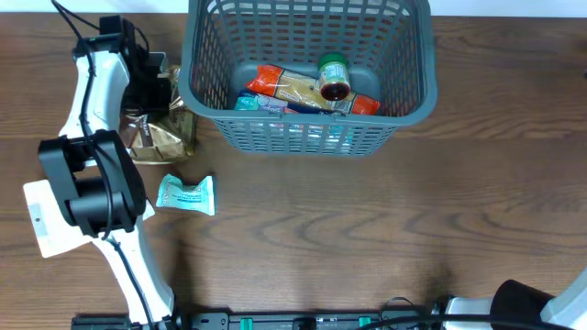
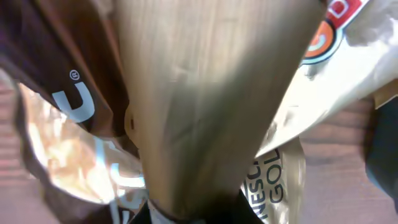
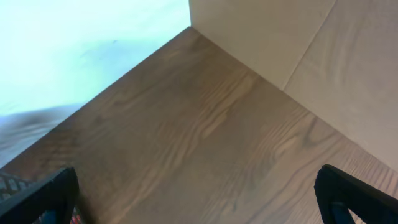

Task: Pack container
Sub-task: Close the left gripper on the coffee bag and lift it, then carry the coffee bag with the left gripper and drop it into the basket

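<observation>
Basket of dark grey slotted plastic (image 1: 307, 137) sits part-filled at upper centre as left claw (image 1: 151, 92) clamps brown-and-gold foil pouch (image 1: 163, 137); teal sachet (image 1: 186, 194) awaits, right claw (image 3: 196, 196) gapes empty.

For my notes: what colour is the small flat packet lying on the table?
Small flat packet: pale teal; overhead view.
</observation>
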